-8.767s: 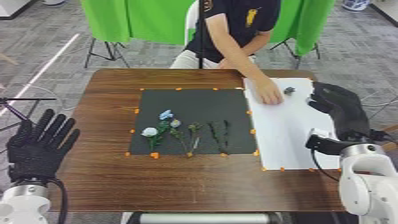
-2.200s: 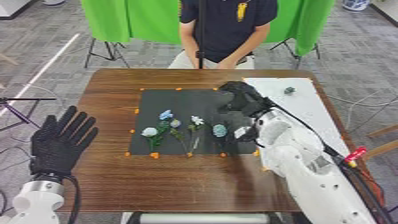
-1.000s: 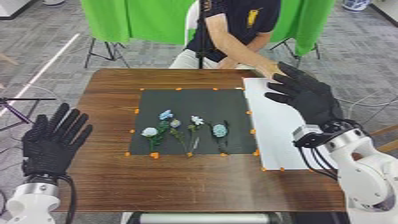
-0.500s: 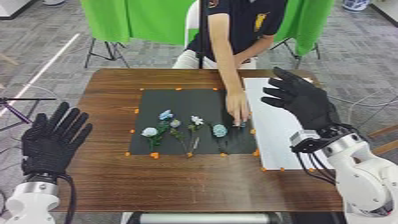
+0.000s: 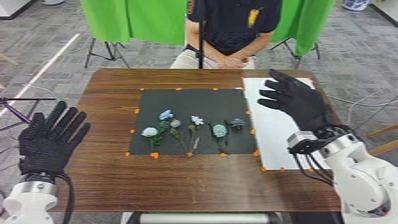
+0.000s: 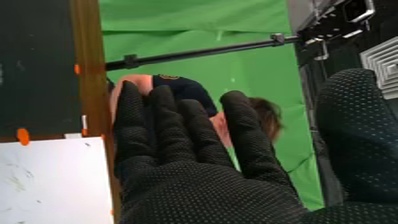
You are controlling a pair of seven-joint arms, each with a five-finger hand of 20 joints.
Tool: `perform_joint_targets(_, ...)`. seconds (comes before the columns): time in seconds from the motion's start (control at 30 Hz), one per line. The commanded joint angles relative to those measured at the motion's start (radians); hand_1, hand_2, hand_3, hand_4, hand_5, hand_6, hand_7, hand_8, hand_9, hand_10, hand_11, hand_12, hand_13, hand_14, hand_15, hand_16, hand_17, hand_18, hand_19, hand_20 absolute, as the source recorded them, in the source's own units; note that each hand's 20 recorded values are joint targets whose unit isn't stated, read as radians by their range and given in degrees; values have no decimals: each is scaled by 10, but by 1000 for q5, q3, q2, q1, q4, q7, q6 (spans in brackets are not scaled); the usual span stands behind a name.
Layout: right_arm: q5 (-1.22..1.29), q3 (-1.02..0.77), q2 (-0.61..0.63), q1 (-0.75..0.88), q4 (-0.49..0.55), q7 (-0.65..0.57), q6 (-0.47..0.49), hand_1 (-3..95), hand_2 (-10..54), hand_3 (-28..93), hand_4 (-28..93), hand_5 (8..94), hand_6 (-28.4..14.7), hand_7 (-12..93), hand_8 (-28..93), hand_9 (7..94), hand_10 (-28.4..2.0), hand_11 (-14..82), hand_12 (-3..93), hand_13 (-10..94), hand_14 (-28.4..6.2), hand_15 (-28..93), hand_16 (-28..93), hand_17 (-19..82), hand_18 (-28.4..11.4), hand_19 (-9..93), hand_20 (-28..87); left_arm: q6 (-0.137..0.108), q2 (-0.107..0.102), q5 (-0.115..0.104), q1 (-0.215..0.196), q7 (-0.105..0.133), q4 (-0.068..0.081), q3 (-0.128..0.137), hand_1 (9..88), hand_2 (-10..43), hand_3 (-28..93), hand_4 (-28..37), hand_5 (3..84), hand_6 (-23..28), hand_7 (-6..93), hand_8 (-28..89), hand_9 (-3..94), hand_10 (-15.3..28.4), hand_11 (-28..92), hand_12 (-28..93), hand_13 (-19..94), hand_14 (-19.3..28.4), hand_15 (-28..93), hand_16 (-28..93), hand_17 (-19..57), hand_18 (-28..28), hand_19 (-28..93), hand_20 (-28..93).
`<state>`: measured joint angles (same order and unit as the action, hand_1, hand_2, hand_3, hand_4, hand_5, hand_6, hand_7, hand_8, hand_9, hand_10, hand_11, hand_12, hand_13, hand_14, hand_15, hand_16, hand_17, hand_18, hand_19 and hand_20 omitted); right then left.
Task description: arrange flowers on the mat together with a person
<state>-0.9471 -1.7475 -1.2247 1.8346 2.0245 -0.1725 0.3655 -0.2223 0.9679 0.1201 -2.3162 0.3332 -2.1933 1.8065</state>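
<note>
So the flowers are in a loose row on the black mat, which is on the brown counter, blooms mostly toward the far edge. The white rose-like flower is leftmost, with the light blue flower a bit farther up. The small white flower has its long axis running nearly straight to the near edge, and the pale teal flower does much the same, stem nearest the robot. The dark flower is just beside it on the right; its stem is kinda murky, so I can't call its direction. Right robot hand is over the white sheet, wide with straight fingers, same in the wrist view. Left robot hand is wide too, left of the mat.
</note>
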Motion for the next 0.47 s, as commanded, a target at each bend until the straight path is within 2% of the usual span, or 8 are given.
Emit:
perform_joint_targets(0.03, 5, 4, -14, 8, 10, 2, -2, 212, 73, 758, -233, 297, -69, 96, -81, 263, -191, 24, 171, 241, -166, 128, 223, 69, -188, 402, 147, 2, 0, -2, -24, 12, -7, 20, 272, 113, 711, -283, 443, 58, 63, -81, 404, 133, 139, 92, 310, 133, 215, -32, -31, 137, 262, 134)
perform_joint_targets(0.37, 9, -6, -14, 6, 11, 5, 1, 213, 70, 759, -234, 299, -68, 97, -82, 266, -189, 25, 169, 244, -163, 124, 219, 70, -188, 401, 146, 7, -2, -1, -17, 9, -2, 18, 268, 113, 713, -283, 441, 58, 62, -80, 405, 132, 139, 92, 310, 134, 215, -31, -31, 137, 259, 134)
perform_joint_targets(0.47, 11, -6, -14, 8, 13, 1, 2, 214, 70, 759, -233, 300, -68, 97, -82, 266, -188, 26, 169, 244, -163, 124, 220, 70, -188, 403, 146, 5, -2, -2, -20, 10, -6, 22, 268, 113, 712, -283, 441, 59, 61, -80, 404, 132, 139, 93, 310, 134, 215, -31, -31, 137, 258, 134)
